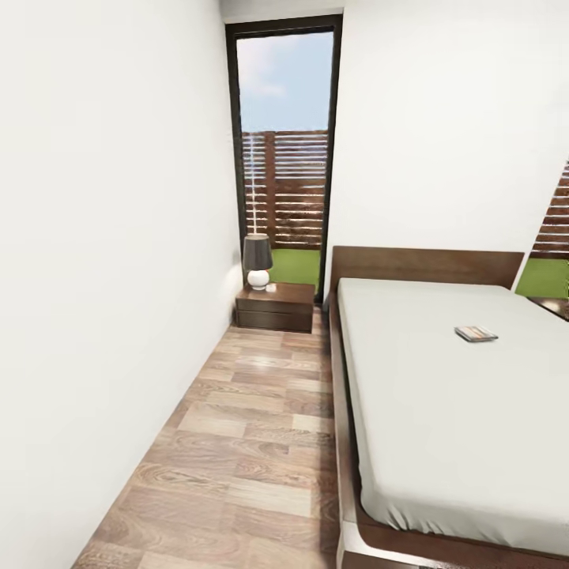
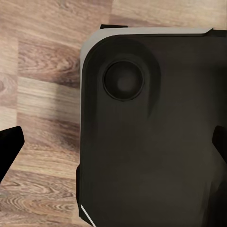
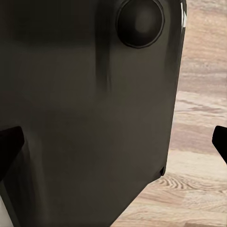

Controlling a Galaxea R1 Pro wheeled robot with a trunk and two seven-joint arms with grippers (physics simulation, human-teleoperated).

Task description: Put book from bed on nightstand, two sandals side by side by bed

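The book (image 1: pixel 476 333) lies flat on the off-white mattress of the bed (image 1: pixel 442 411), toward its far right part. A dark nightstand (image 1: pixel 276 307) stands at the head of the bed on the left, in the corner by the wall. The corner of a second nightstand (image 1: pixel 555 305) peeks in at the right edge. The two blue sandals are out of view. My left gripper (image 2: pixel 113 146) hangs open above my own dark base (image 2: pixel 151 132) and the wood floor. My right gripper (image 3: pixel 113 142) is open too, fingertips (image 3: pixel 10 142) wide apart, nothing between them.
A lamp (image 1: pixel 258 261) with a dark shade and white foot stands on the left nightstand. A tall glass door (image 1: pixel 286 158) behind it looks onto a fence and grass. A narrow strip of plank floor (image 1: pixel 245 442) runs between the white wall (image 1: pixel 111 276) and the bed frame.
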